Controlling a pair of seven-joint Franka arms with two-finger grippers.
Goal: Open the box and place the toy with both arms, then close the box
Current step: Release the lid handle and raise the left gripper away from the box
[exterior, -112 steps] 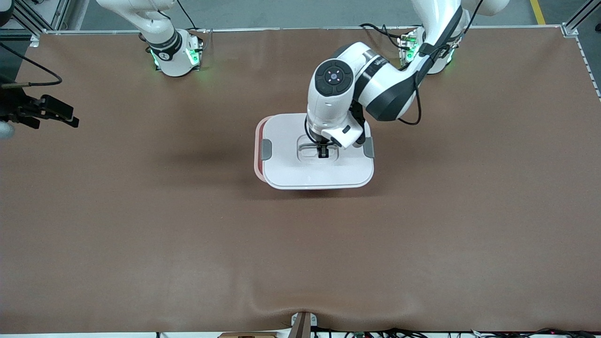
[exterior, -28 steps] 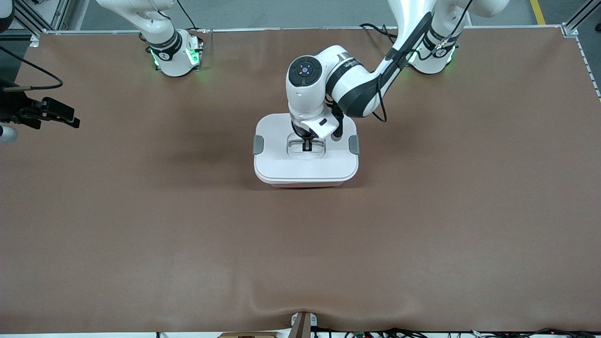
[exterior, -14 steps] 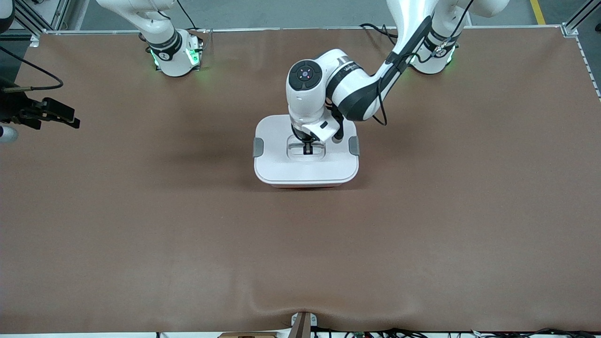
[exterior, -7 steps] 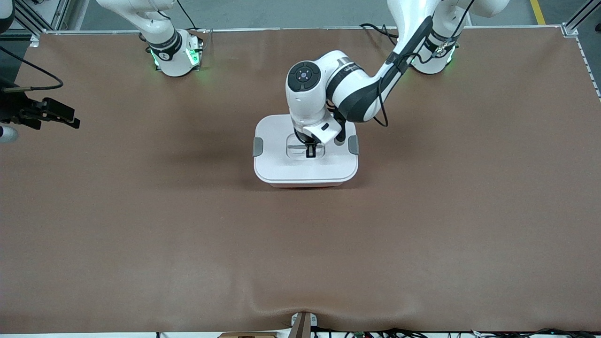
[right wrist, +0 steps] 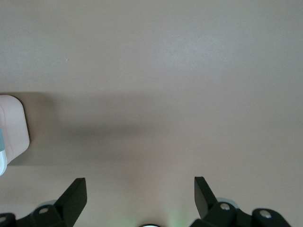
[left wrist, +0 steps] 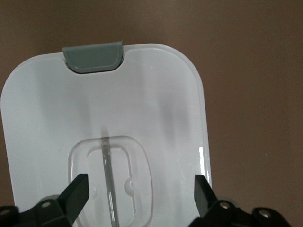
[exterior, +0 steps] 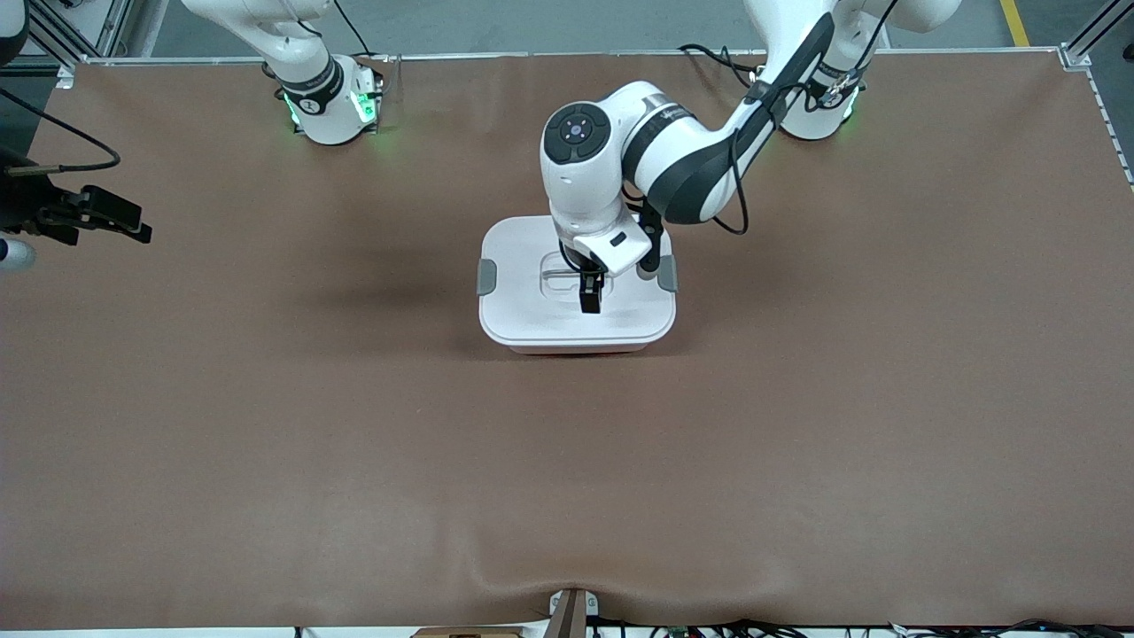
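The box stands mid-table with its white lid on; a sliver of the pink tub shows under the lid's near edge. The grey clips sit at both ends. My left gripper hangs open just above the lid, by the recessed handle, holding nothing. In the left wrist view its gripper straddles the handle over the lid, with one clip in sight. My right gripper waits open over the table's edge at the right arm's end. The toy is hidden.
The brown table mat spreads all round the box. The right wrist view shows the open right gripper over bare mat, with a corner of the box at the picture's edge. Both arm bases stand along the table's edge farthest from the front camera.
The left gripper set the lid down square on the tub, then opened around the handle. The right arm has not moved.
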